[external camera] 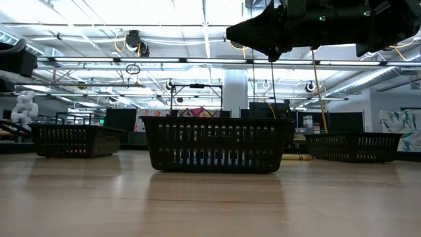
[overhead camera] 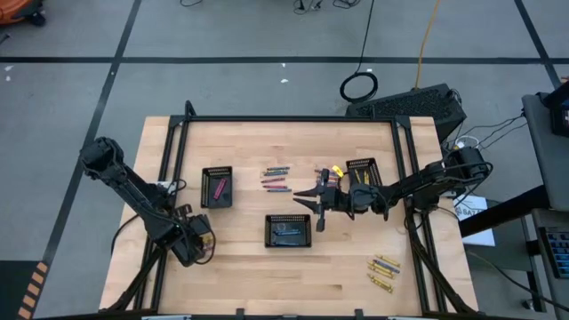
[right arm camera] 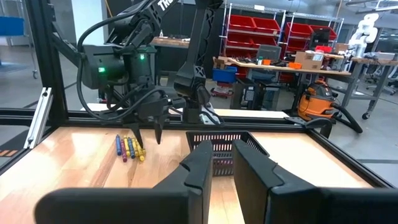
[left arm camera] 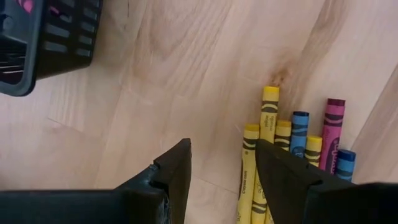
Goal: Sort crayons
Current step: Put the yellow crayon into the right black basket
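The table (overhead camera: 249,276) is carrying three black trays (overhead camera: 219,170); one is holding pink sticks, one blue, and one is holding some yellow ones. The left gripper (left arm camera: 222,152) is hanging fingers-down over the bare wood; its jaws are standing partly open and gripping nothing. The pink tray (left arm camera: 59,37) is lying ahead of it and off to one side, well apart from it. The right gripper (right arm camera: 221,146) is waiting well above the table, facing the left one; its fingers are showing only a narrow gap and holding nothing, and a tray (right arm camera: 252,142) is sitting just ahead of them. The crayons (left arm camera: 283,134), yellow, blue and pink, are lying side by side on the wood just beside one left finger; a few more yellow crayons (overhead camera: 383,272) are lying well apart from both grippers.
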Robot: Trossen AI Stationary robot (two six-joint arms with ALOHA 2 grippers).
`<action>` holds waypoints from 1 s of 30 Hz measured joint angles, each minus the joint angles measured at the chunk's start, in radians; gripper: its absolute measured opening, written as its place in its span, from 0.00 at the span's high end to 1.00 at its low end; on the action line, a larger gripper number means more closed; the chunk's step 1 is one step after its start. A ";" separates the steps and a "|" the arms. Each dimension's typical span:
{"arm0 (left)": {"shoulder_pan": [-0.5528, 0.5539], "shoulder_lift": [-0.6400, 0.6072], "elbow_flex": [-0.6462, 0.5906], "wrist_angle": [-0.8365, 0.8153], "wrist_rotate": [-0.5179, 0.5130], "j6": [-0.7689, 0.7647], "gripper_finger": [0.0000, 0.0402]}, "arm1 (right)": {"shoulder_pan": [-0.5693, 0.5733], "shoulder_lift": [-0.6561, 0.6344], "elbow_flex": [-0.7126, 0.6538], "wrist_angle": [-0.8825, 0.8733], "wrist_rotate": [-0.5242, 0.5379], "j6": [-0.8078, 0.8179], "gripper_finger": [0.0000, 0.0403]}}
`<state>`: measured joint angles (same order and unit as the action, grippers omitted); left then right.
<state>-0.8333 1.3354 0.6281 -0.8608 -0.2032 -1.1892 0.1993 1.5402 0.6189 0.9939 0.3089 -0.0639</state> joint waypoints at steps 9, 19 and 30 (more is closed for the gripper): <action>0.001 0.000 0.000 0.006 -0.008 0.027 0.58 | 0.012 0.000 0.000 -0.003 0.000 -0.001 0.88; 0.000 0.038 0.002 0.022 -0.010 0.053 0.58 | 0.013 0.000 0.000 -0.004 0.000 -0.001 0.88; 0.000 0.089 0.005 0.011 0.001 0.053 0.58 | 0.013 0.000 0.000 -0.004 0.000 0.000 0.88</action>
<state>-0.8333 1.4239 0.6327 -0.8496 -0.2022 -1.1366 0.2127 1.5402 0.6192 0.9901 0.3088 -0.0644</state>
